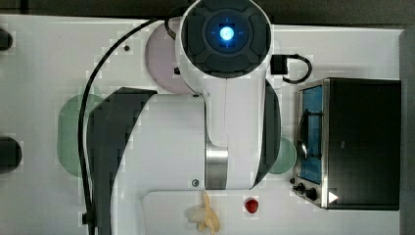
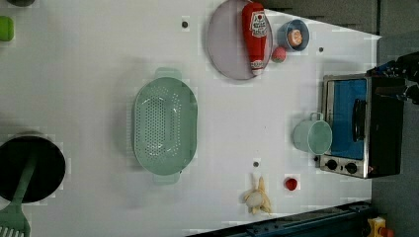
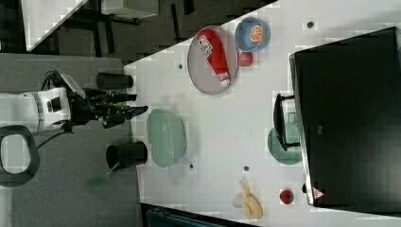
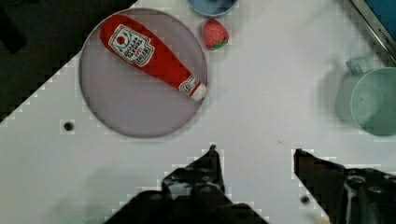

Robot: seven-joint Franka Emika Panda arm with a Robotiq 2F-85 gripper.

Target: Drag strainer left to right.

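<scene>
From the top view, you see the arm covering most of the white bench; the strainer peeks out at the top view's left, half hidden under the arm's dark cover, and the toaster oven sits at the top view's right. A banana and a small red fruit lie near the lower edge.

Over in the left view, you get the strainer whole: pale green, oval, lying flat on bare bench, well apart from the plate with the ketchup bottle on it. The mug stands just beside the oven. A dark pot holds a green spatula at the left view's left.

Across in the right view, the claw hangs near the strainer, apart from it, nothing between its fingers.

At the wrist view, you find the claw released, its two fingers spread with only bench between them; plate, bottle, strawberry and mug lie beyond.
</scene>
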